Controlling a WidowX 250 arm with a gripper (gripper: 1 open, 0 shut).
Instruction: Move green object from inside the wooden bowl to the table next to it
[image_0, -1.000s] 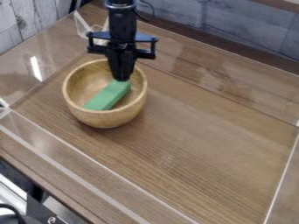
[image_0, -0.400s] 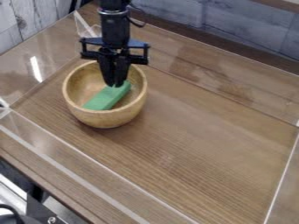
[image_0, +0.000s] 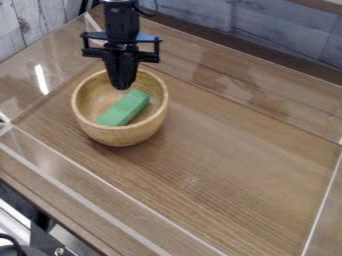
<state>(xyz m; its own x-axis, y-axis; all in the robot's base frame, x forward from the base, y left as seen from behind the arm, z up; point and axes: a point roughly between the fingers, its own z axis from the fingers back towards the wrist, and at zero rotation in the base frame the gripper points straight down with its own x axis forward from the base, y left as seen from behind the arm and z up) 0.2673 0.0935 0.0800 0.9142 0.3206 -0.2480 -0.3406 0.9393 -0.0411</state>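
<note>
On the glossy brown table (image_0: 227, 150), walled in clear acrylic, the green object (image_0: 123, 108) is seen lying in the wooden bowl (image_0: 100, 127), ungrasped, beneath the gripper (image_0: 120, 80) at its twelve o'clock, whose finger spread cannot be told; a grasp is judged next.

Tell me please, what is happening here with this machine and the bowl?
A single robot arm is working over a wooden bowl on a brown table. Its tool points down above the back rim of the bowl. A green block lies inside the bowl, and the tool is not holding it. The block has not yet been moved out onto the table beside the bowl.
</note>
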